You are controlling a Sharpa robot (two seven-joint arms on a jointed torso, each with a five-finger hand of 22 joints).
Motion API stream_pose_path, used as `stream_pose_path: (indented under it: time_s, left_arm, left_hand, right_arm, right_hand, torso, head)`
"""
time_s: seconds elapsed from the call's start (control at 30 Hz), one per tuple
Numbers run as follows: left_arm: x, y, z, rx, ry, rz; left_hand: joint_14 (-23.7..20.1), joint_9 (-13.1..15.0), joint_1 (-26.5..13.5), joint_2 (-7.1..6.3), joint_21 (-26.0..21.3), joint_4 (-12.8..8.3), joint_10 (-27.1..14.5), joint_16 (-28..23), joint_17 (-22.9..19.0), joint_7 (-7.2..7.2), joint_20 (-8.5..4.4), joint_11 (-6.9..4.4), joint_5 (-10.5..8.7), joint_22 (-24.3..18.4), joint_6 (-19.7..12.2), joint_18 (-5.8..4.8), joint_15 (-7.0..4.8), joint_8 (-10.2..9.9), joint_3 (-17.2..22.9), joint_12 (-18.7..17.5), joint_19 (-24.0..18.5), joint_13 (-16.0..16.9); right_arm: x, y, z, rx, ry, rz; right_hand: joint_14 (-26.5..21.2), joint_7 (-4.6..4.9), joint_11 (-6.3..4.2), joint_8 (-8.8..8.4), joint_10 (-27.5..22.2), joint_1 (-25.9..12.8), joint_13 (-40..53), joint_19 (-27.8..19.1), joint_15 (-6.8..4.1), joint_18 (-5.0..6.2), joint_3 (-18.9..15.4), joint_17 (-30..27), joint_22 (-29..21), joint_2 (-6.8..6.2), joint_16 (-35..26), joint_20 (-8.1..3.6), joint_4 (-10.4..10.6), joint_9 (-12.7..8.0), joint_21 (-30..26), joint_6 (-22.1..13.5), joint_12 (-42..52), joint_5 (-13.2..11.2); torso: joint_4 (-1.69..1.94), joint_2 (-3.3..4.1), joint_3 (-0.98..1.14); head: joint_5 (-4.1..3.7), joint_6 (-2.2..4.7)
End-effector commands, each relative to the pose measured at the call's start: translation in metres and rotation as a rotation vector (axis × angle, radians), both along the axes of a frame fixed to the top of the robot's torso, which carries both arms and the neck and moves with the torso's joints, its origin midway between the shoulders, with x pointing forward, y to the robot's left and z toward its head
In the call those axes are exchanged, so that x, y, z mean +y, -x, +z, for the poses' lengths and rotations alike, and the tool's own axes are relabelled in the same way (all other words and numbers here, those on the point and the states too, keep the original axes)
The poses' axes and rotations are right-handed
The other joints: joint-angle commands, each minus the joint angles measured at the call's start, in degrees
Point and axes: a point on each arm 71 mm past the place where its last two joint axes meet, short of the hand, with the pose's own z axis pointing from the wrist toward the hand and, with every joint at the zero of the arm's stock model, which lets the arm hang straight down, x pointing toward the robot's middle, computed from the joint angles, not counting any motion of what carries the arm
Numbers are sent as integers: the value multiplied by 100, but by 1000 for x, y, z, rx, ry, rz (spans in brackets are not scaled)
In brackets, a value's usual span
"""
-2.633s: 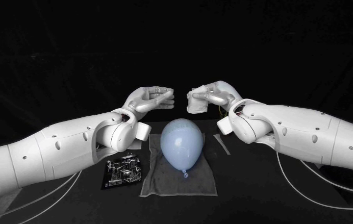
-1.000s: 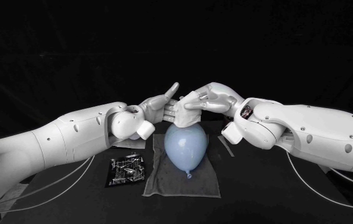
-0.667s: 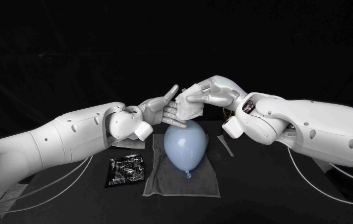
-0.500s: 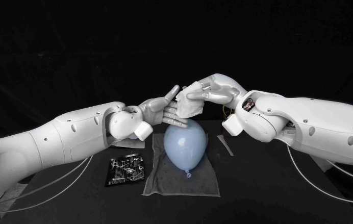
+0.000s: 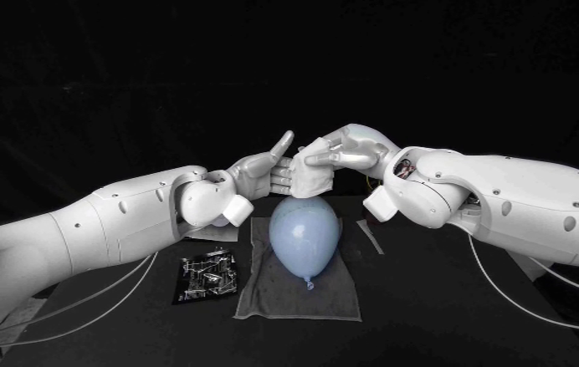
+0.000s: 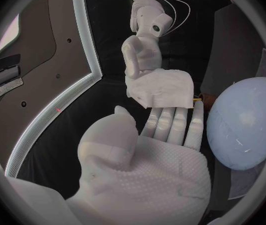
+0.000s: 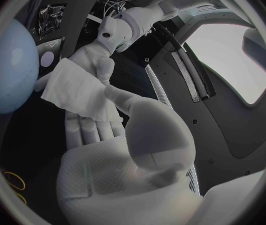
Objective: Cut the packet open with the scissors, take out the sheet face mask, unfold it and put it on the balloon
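balloon [image 5: 302, 235]: you see plain pale blue, with a few small white glints.
sheet mask [image 5: 310, 176]: you see plain white, with no print.
packet [image 5: 202, 277]: look for black with crinkled silvery glints.
cloth [image 5: 272, 300]: you see plain mid grey under the balloon.
strip [image 5: 366, 237]: you see pale grey against the black.
table [image 5: 410, 300]: you see matt black all over.
left hand [image 5: 259, 175]: you see silver-grey; its wrist view shows the palm in fine dots.
right hand [image 5: 344, 154]: you see the same silver-grey, with the same dotted palm.
left arm [image 5: 109, 225]: you see glossy white with small dark spots.
right arm [image 5: 494, 196]: you see glossy white with small dark spots.
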Motion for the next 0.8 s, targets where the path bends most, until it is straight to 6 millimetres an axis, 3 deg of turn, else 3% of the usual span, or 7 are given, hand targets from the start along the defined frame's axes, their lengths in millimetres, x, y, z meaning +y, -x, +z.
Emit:
stream_pose_path:
  time_s: [0.03,0.57,0.6,0.8]
  left_arm:
    - [-2,-2,9,-24,110,28]
    - [-6,3,11,-10,155,-56]
    - [-6,3,12,-9,160,-60]
    - [-4,2,12,-7,173,-38]
  left_hand:
    - [-51,-10,27,-2,-9,-1,-31,-26,-7,61,-15,-9,-13,-4,-10,-49,9,-18,51,-5,-44,12]
    - [4,31,-18,-13,-7,-8,-3,-67,10,37,-15,-34,-14,-3,135,-49,-7,30,371,31,-110,29]
    - [35,49,35,-18,23,-11,79,-63,20,29,-19,-56,-14,18,213,-30,-24,64,412,63,88,43]
    - [101,47,220,-36,54,-26,111,-52,41,50,-21,-59,-14,41,215,4,-39,39,453,49,357,41]
  right_arm:
    - [-1,1,-4,41,19,11]
    - [-5,-3,-7,61,38,-19]
    - [-5,-3,-8,65,42,-21]
    - [-6,-3,-15,90,59,-24]
  right_hand:
    - [52,-3,-31,24,35,6,7,42,-6,35,1,12,5,-73,33,-12,44,11,44,-28,6,-35]
    - [73,-4,-37,40,60,0,8,59,-15,34,-4,27,11,-83,46,-21,64,24,61,-17,9,-33]
    - [76,-3,-37,42,63,0,8,61,-16,34,-5,29,11,-85,48,-22,66,25,62,-16,9,-32]
    - [91,-3,-42,50,74,13,7,74,-24,35,3,40,16,-89,58,-29,66,33,74,-12,8,-22]
  torso:
    - [2,-2,8]
    - [5,-1,1]
    - [4,0,1]
    - [6,3,1]
  head:
    - [-2,0]
    - [-18,24]
    - [-20,27]
    - [-23,30]
